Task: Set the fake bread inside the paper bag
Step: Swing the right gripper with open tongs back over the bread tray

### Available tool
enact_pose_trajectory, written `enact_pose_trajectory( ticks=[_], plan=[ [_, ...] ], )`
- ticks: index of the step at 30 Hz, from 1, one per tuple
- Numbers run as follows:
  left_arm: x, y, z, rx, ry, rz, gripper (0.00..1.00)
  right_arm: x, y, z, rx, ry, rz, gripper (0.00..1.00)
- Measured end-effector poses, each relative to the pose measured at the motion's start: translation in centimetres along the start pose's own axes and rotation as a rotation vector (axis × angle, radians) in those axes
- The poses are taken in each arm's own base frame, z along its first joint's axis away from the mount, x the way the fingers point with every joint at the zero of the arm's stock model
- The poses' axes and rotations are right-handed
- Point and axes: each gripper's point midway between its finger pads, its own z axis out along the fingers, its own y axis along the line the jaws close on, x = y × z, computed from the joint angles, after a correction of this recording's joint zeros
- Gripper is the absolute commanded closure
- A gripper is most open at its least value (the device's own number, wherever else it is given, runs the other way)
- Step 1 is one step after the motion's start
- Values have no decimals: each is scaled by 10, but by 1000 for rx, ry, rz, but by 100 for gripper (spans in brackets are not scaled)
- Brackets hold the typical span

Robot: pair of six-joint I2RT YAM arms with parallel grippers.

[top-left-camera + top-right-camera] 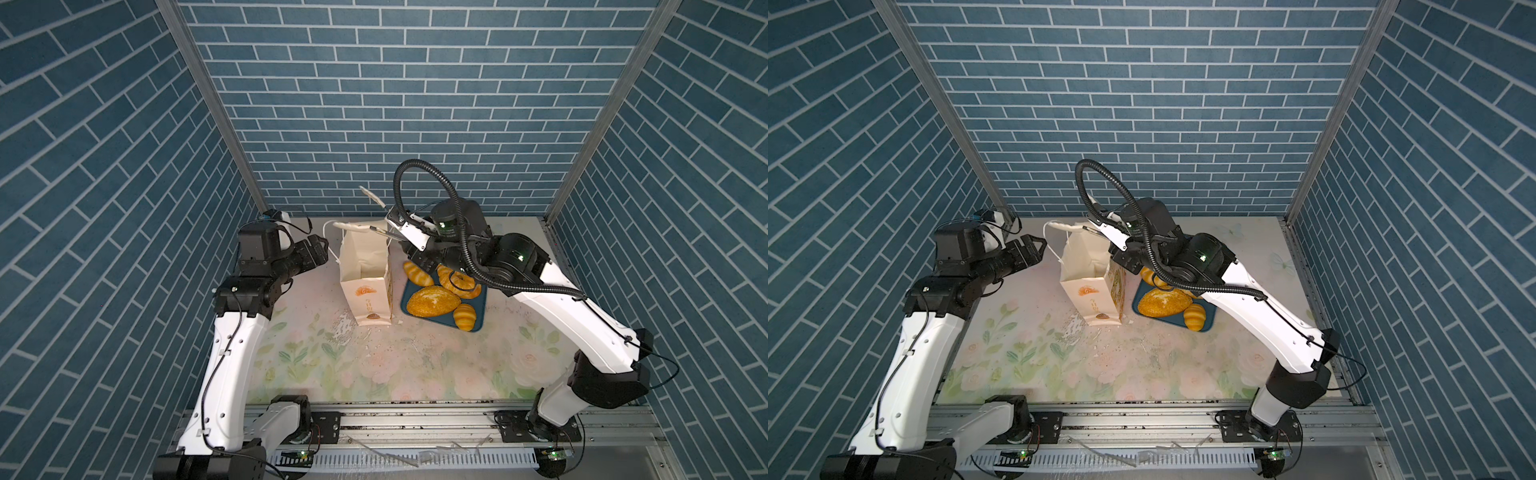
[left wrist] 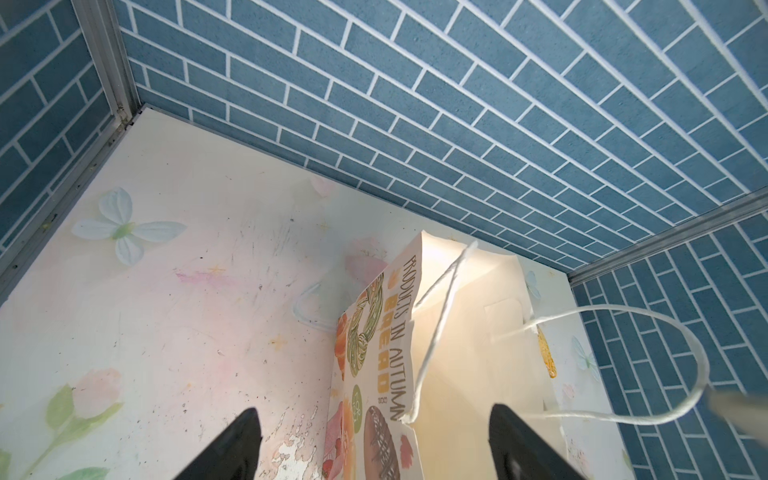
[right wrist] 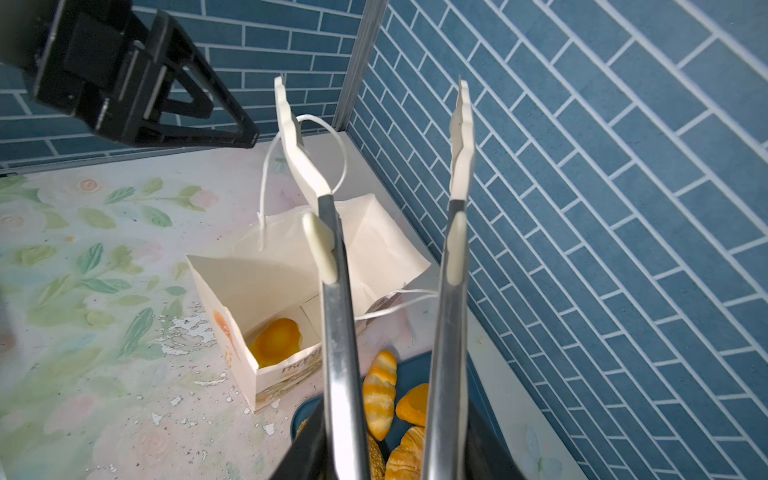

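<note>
Right wrist view, bun [image 3: 276, 340] inside paper bag [image 3: 270, 270], pastries [image 3: 379, 392] on tray [image 3: 408, 368]

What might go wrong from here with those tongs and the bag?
1. The open tongs hover right by a cord handle; they may snag it and tip the bag.
2. The left hand is open beside the bag, not holding it, so a nudge may shift it.
3. The bag stands close beside the tray; if it falls that way, the bread may scatter.
</note>
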Motion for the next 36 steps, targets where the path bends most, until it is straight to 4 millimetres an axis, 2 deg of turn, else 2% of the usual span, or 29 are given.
enact_pose_trajectory(
  ticks=[4,8,12,16,19,24,28,32,36],
  plan=[
    [1,-3,0,14,6,2,13,11,-37,-9,83,16,71,57],
    [2,-6,2,28,11,6,13,35,-84,-20,196,59,171,57],
    [3,-7,7,31,22,5,13,78,-123,-33,296,139,291,57],
    [4,-6,12,29,34,2,12,133,-142,-36,353,259,409,57],
    [2,-8,15,33,33,5,13,177,-144,-30,359,360,493,57],
    [1,-11,17,41,34,10,13,251,-128,-21,322,546,642,58],
    [2,-12,18,44,39,12,13,294,-113,-24,309,666,758,58],
    [3,-12,19,43,43,12,13,326,-91,-23,276,754,855,58],
    [4,-14,20,46,47,14,13,339,-73,-21,230,798,907,58]
  ],
)
